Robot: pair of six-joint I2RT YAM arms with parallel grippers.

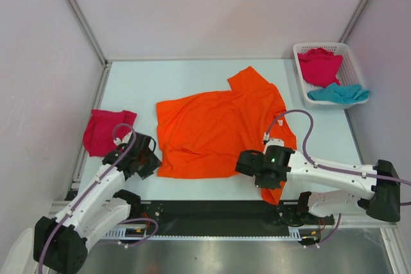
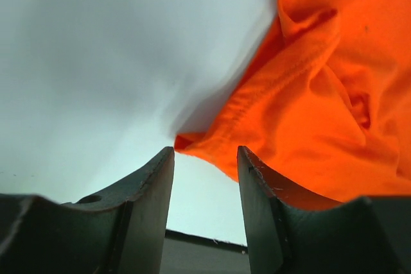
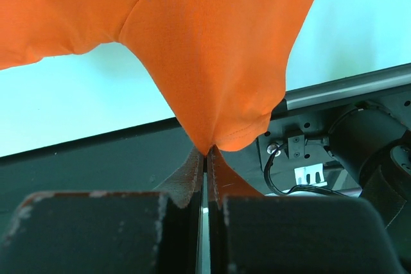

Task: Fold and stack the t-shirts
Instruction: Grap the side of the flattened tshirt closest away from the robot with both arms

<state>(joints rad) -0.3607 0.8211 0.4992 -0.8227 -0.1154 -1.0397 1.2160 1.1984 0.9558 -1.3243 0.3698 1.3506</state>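
Orange short-sleeved cloth t-shirt (image 1: 218, 129) lies spread across the middle of the pale counter (image 1: 138, 81), creased near its left hem, with one end pointing toward the far right.

Our left end effector (image 2: 205, 158) sits at the shirt's near-left corner. Its jaws stand partly apart with nothing between them. The hem corner lies just past the tips, apparently not touching, though blur in the left wrist view makes that hard to settle.

Our right end effector (image 3: 207, 155) is clamped on the same shirt at its near-right edge. We see the orange cloth pinched between the fingers and drawn into a peak above the counter's near edge and the black rail (image 1: 205, 213).

A folded magenta-pink cloth t-shirt (image 1: 108, 131) rests on the counter's left side, just beyond the left end effector and apart from the orange shirt.

At the far right corner stands a white plastic lattice basket (image 1: 324, 44). It holds a crumpled magenta-pink t-shirt (image 1: 319, 65) and a teal t-shirt (image 1: 338, 93) that drapes over the near rim.

The right arm's purple cable (image 1: 302, 120) loops above the orange shirt's right edge.
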